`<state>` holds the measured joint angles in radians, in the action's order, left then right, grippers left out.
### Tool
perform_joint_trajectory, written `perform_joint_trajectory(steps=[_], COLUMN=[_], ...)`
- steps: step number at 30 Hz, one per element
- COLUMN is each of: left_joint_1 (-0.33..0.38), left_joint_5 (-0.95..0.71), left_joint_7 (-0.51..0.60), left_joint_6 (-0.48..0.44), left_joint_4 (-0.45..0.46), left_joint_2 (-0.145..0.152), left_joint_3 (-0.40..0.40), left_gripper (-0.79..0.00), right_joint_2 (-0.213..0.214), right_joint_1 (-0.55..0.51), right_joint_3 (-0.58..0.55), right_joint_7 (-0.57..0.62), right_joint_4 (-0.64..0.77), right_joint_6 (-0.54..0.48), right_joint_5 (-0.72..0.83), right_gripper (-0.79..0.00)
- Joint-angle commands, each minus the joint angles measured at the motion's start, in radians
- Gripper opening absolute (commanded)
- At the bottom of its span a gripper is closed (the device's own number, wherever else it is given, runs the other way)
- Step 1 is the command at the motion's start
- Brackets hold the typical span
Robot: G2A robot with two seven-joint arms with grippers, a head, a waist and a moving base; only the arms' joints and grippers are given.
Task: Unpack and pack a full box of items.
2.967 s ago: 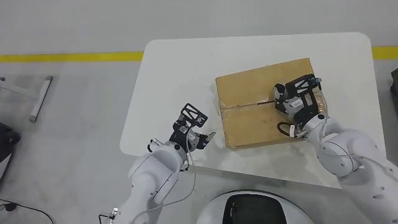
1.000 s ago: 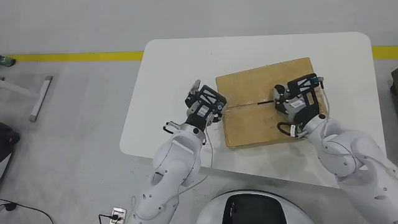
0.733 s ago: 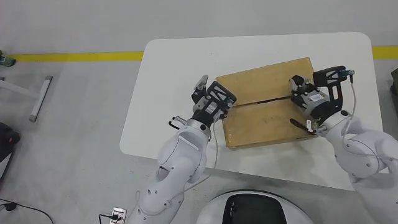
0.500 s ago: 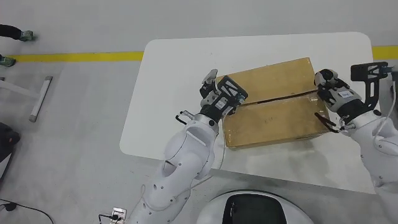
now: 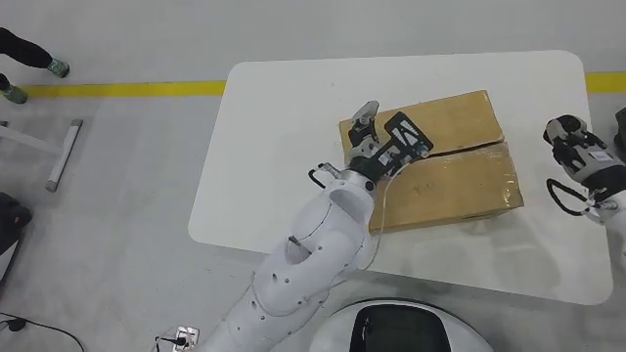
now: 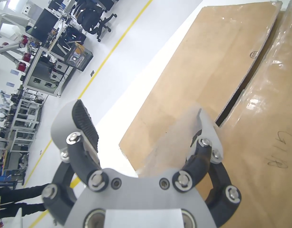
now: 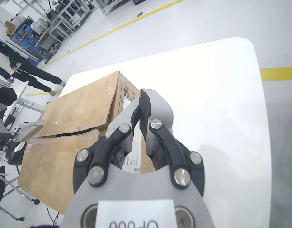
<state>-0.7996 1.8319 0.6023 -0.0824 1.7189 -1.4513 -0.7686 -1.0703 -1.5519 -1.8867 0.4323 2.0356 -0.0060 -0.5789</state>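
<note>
- The left gripper (image 6: 138,115) has its fingers (image 6: 85,124) spread wide, with nothing between them.
- One fingertip is above the table off the box's end; the other lies by the slit between the top flaps. A hazy patch blurs this tip, so whether it touches the cardboard cannot be told.
- The right gripper (image 7: 141,103) has its ribbed pads (image 7: 144,110) pressed together, and nothing shows between them.
- In the top view the right arm's wrist sits just beyond the box's right end, and the frame edge cuts off the arm behind it.
- The cardboard box (image 5: 440,171) lies on the right half of the white table (image 5: 274,137), turned slightly askew to the table's edges.
- Both top flaps are down. A dark slit (image 6: 229,109) runs between them and widens toward the right gripper's end.
- Wrinkled clear tape (image 6: 274,60) covers the flap nearer the robot, which also carries handwriting. The farther flap is bare cardboard.
- The flaps hide whatever is inside the box.
- A white label (image 7: 134,157) on the box's end wall is partly covered by the right gripper's fingers, and its print is too small to make out.
</note>
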Motion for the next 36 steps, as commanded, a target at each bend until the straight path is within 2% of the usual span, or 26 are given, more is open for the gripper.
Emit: perform_joint_trajectory(steps=[1,20,36], left_joint_1=[0.015,0.147,0.236], left_joint_5=[0.0,-0.013,-0.022], left_joint_7=[0.004,-0.003,-0.033], left_joint_6=[0.012,0.116,0.148], left_joint_4=[-0.023,-0.224,-0.38], left_joint_2=[-0.011,-0.133,-0.249], left_joint_3=[0.018,0.158,0.242], left_gripper=[0.0,0.0,0.0], right_joint_2=[0.0,0.007,0.013], right_joint_1=[-0.009,-0.049,-0.059], right_joint_3=[-0.018,-0.163,-0.241], right_joint_7=[0.0,0.016,0.031], right_joint_4=[-0.008,-0.125,-0.216], right_joint_6=[-0.013,-0.133,-0.208], right_joint_5=[0.011,0.079,0.145], right_gripper=[-0.785,-0.785,-0.785])
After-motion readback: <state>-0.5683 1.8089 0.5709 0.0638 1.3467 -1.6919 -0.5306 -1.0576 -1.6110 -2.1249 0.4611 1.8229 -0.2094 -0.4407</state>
